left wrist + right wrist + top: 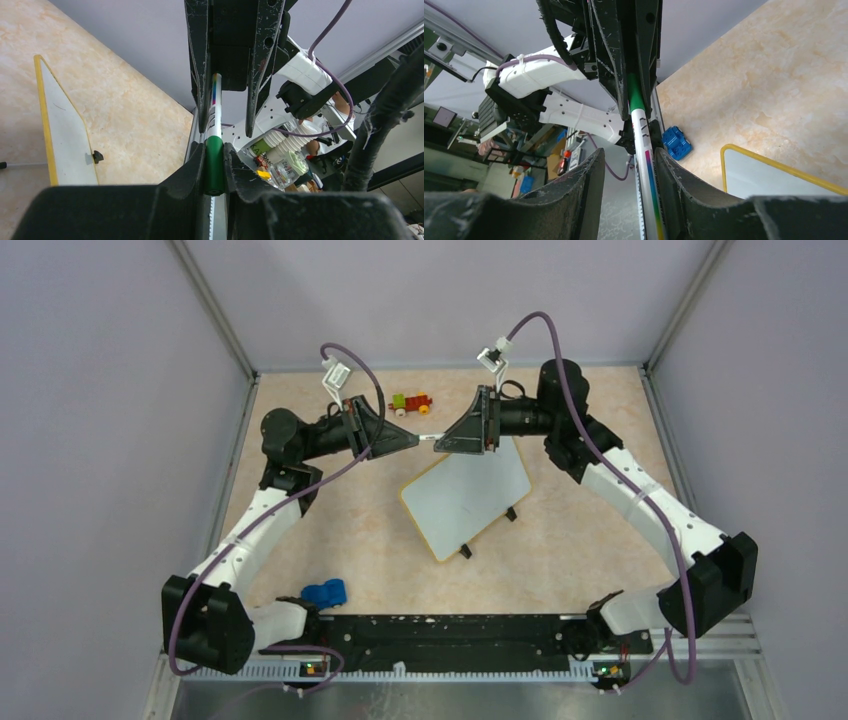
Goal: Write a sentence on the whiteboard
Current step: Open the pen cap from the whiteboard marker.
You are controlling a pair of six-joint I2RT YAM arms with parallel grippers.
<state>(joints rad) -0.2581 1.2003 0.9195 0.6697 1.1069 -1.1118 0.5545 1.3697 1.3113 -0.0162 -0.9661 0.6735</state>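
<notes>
Yellow-rimmed and white-faced, with rounded corners: showing one whiteboard (465, 495) in the middle of the overhead frame, lying askew on a beige marbled table (580, 530), with two small black feet along its lower-right edge. Also catching its long edge at the left of the left wrist frame, and one corner at the lower right of the right wrist frame.

Counting one marker (215, 165), one brick toy car (411, 402) in red, green and yellow above centre, one blue toy (323, 593) at the lower left, and two arms.

Showing the left gripper (214, 150) and the right gripper (628, 155) meeting tip to tip just above the board's upper edge in the overhead frame, sharing the marker between them. Pinching the marker's green end with the left jaws, nearly closed and tight on both sides. Straddling the white barrel with the right jaws, standing roughly half apart, touching the barrel with one finger and leaving a gap at the other.
</notes>
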